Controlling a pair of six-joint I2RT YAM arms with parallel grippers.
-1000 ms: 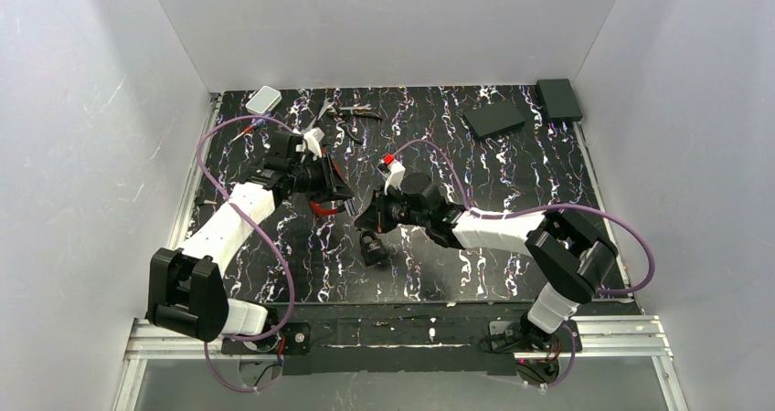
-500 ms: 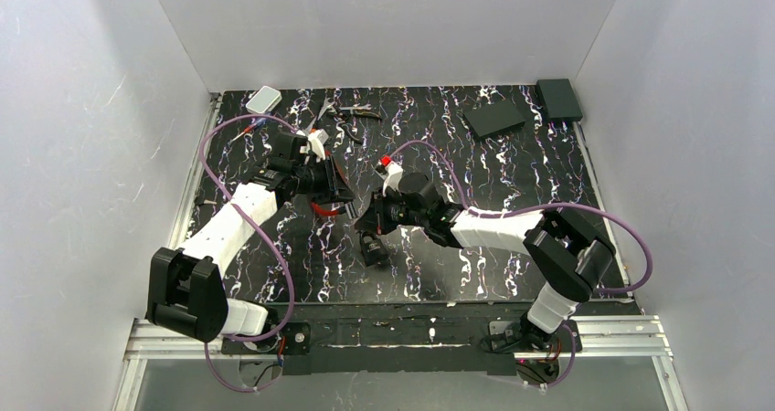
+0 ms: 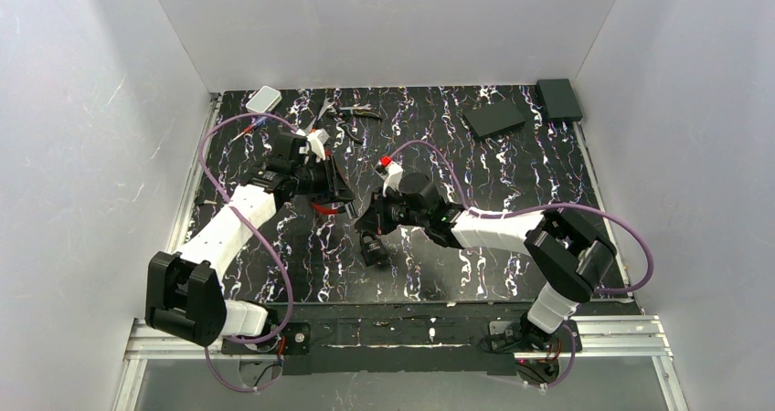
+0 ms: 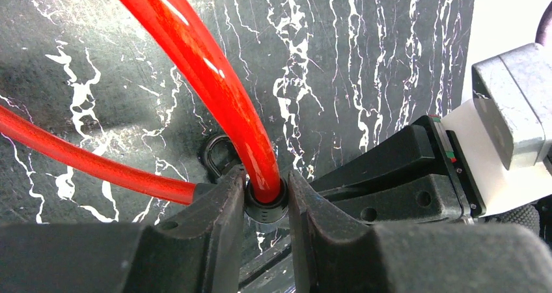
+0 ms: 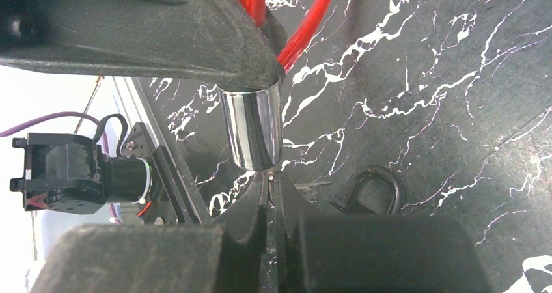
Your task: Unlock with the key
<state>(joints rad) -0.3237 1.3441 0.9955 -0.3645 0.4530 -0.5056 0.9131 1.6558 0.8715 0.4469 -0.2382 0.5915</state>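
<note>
L gripper [image 4: 267, 198] clamped on red cable [image 4: 195, 65]; R gripper [image 5: 272, 198] pinching key [image 5: 271, 176], tip at lock cyl [image 5: 250, 127].

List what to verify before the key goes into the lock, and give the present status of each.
1. Left gripper clamped on the red cable lock at its black collar: ok.
2. Right gripper shut on the key: ok.
3. Key tip close under the chrome cylinder: ok.
4. Tip lined up with the keyhole: cannot tell, the keyhole face is hidden.
5. Key inserted: not ok, the tip is outside.
6. Black loop clear of the key's path: ok, off to the side.
</note>
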